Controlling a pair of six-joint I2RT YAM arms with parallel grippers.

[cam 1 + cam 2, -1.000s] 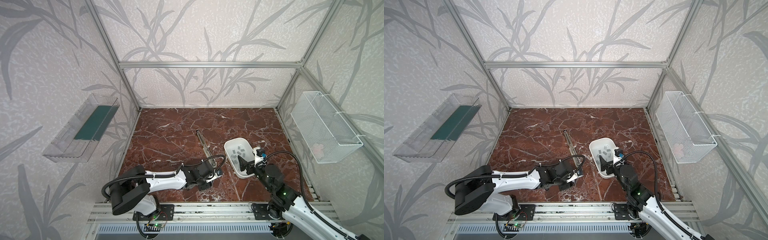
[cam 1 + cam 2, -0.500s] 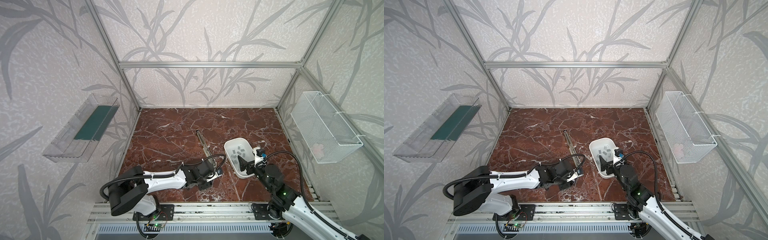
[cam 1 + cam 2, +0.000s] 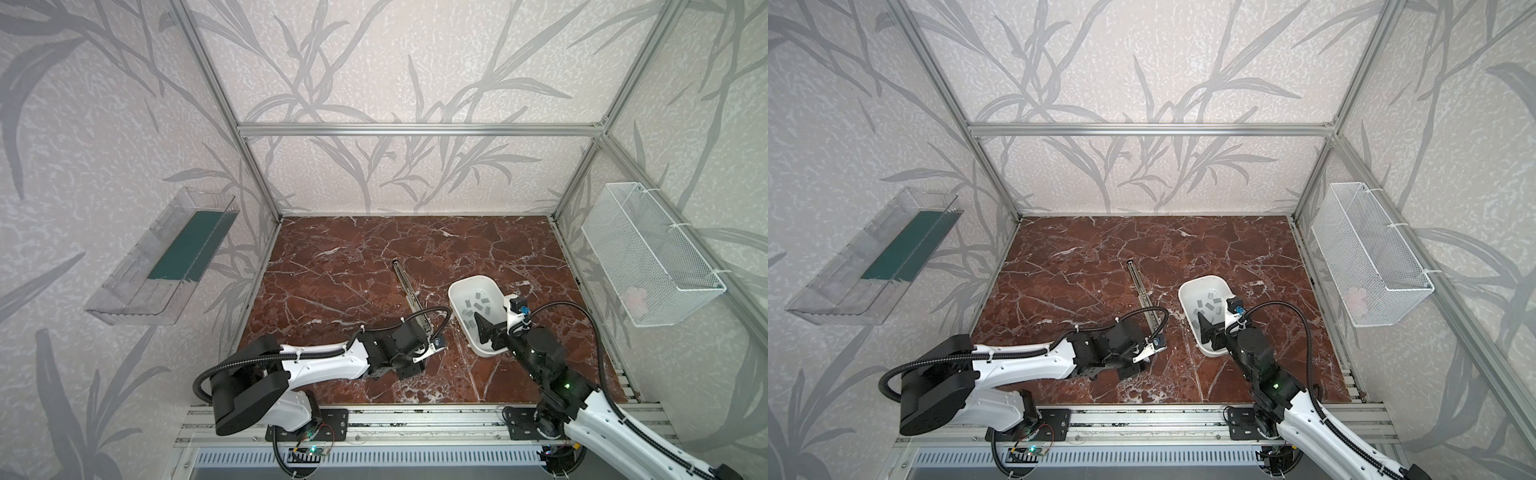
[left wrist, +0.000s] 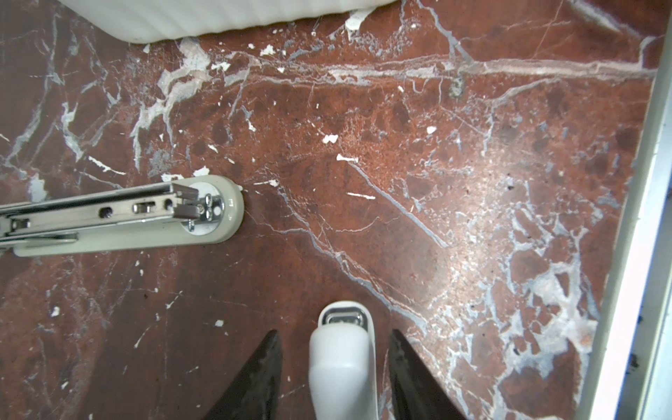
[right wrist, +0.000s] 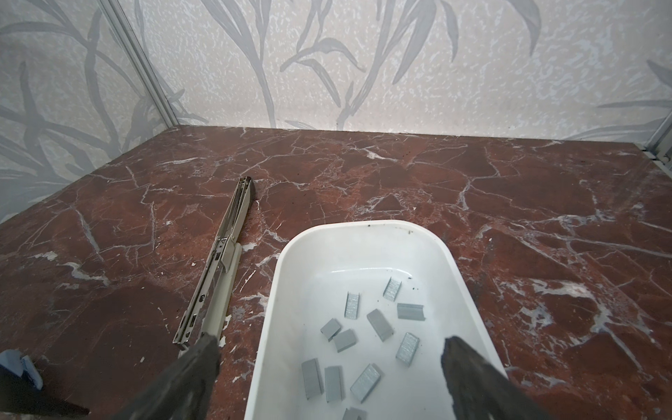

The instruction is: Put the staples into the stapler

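Note:
A small white stapler (image 4: 342, 360) lies on the marble between the fingers of my left gripper (image 4: 334, 332). The jaws stand open, with a gap on each side of it. A long beige stapler (image 4: 120, 214) (image 3: 409, 297) lies folded open beside it, its metal rail facing up. Several grey staples (image 5: 363, 338) (image 3: 478, 305) lie loose in a white tray (image 5: 276, 276) (image 3: 455, 286). My right gripper (image 5: 331, 342) (image 3: 492, 328) hangs wide open over the tray's near end, holding nothing. In both top views the left wrist hides the white stapler.
A clear plastic bin (image 3: 166, 257) hangs on the left wall and a white wire basket (image 3: 648, 257) on the right wall. The aluminium front rail (image 4: 640, 254) runs close to the left gripper. The tray's wall (image 4: 218, 18) lies just beyond the open stapler.

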